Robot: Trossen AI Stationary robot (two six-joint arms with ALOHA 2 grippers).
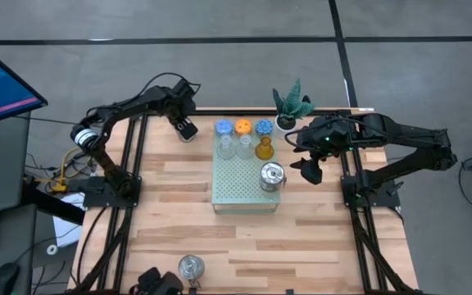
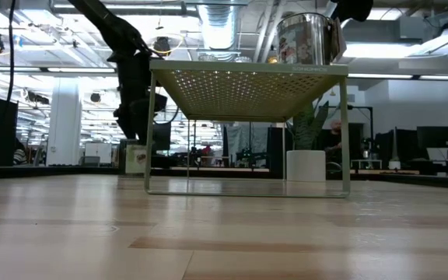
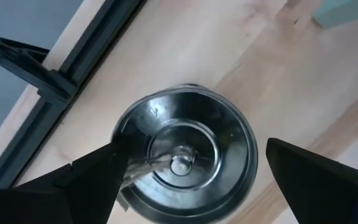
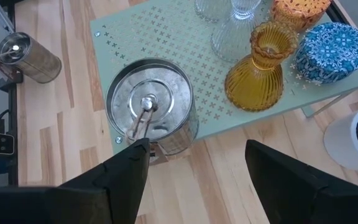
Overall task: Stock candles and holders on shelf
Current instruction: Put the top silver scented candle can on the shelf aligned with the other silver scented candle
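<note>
My left gripper (image 3: 191,180) hangs open straddling a silver tin (image 3: 185,155) near the table's far-left edge; I'd drop squarely before closing. The shelf (image 1: 240,184) has bare room at its front-left. My right gripper (image 4: 194,168) hovers open off another tin (image 4: 151,109) at the shelf's right edge.

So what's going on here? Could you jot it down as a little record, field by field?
shelf: mint green, mid-table
on shelf: two blue candles, orange candle, two clear cups, amber cup, silver tin
off shelf: tin under the left gripper; another tin at the near table edge
left gripper: open, over a tin
right gripper: open, beside the shelf, empty
plant: right of the shelf
</note>
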